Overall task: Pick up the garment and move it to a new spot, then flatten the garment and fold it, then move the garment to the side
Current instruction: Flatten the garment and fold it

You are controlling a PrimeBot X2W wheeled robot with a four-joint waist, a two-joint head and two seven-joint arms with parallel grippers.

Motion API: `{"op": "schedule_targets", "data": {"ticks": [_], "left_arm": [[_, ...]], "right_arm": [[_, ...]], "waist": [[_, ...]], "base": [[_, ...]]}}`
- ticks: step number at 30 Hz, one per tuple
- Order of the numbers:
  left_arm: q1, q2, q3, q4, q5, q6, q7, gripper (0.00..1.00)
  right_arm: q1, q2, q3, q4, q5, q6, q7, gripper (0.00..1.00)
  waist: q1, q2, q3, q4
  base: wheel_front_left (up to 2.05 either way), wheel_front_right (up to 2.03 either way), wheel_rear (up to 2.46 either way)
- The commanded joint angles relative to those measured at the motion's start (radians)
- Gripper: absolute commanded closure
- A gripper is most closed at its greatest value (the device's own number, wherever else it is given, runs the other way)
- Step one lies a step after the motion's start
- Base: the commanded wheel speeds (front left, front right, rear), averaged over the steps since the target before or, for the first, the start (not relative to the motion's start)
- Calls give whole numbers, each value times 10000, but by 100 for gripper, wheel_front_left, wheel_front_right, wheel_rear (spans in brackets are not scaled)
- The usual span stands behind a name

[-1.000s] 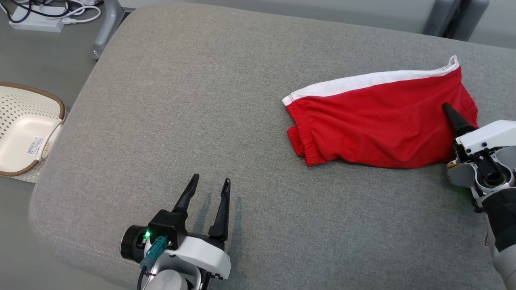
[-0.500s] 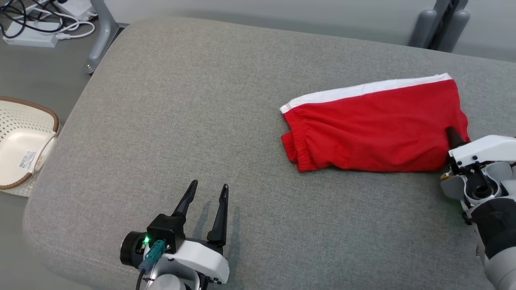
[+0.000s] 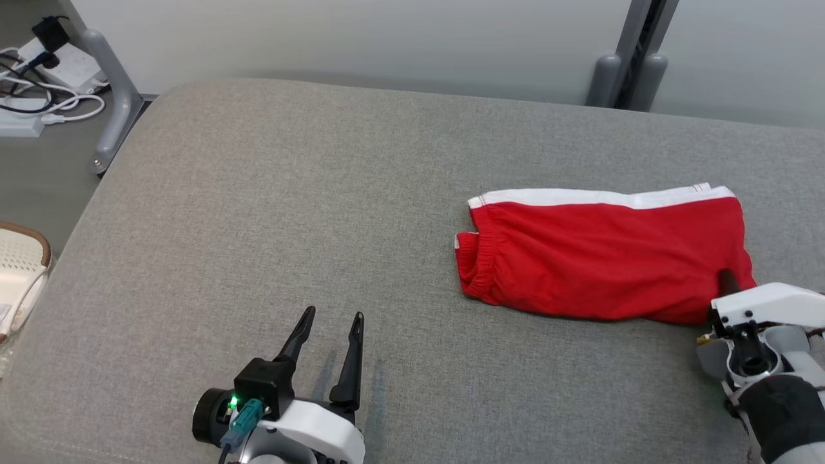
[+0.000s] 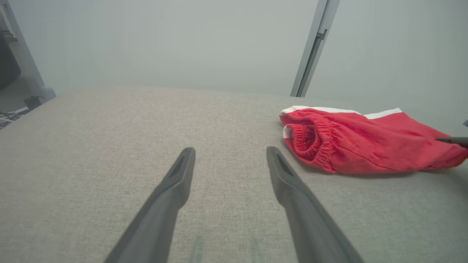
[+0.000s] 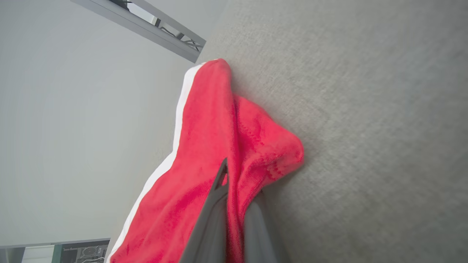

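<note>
The right jaws have just closed: a moment ago they stood wide with one dark finger lying on top of the red cloth, and now their fingers (image 5: 214,208) are pinched together with a fold of the garment (image 3: 606,258) caught between them, as the right wrist view shows plainly. The bite sits on the corner of the garment nearest these jaws. From there the rest of the red cloth, with its white band (image 3: 599,198), spreads away ahead of them and lies limp on the grey worktop (image 3: 290,193). The head camera has tilted since then, so the garment's shift in that view cannot be read as a move of the cloth itself. The left jaws are spread wide and grip nothing, their fingers (image 3: 351,354) hovering well above bare fabric. The gathered elastic end (image 4: 310,138) of the garment lies ahead of them and off to their right, well apart from their tips. I judge that the grasp for the first step is made and the lift and carry to a new spot comes next. Only one corner is held, so the cloth will likely hang and drag, and a thin pinch could slip.
</note>
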Motion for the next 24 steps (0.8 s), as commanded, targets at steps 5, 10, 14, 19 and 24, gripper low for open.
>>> {"op": "schedule_targets", "data": {"ticks": [5, 10, 14, 19, 24], "left_arm": [[147, 42, 24, 34, -140, 27, -41, 0], [277, 44, 128, 55, -127, 35, -41, 0], [322, 44, 160, 82, -12, -39, -42, 0], [276, 42, 191, 87, 16, -87, -42, 0], [413, 44, 284, 122, 95, -117, -41, 0]], "right_arm": [[818, 65, -363, 80, 159, -5, -288, 100], [1385, 166, -436, 98, -126, -5, -503, 100], [1177, 159, -464, 70, -333, -3, -716, 100], [733, 284, -224, 45, -736, -2, -941, 100], [439, 492, 236, -220, -1225, -2, -1130, 100]], "waist": [[0, 0, -337, -226], [0, 0, -577, -443], [0, 0, -664, -526], [0, 0, -764, -480], [0, 0, -892, -312]], "base": [[0, 0, 0], [0, 0, 0], [0, 0, 0], [0, 0, 0], [0, 0, 0]]}}
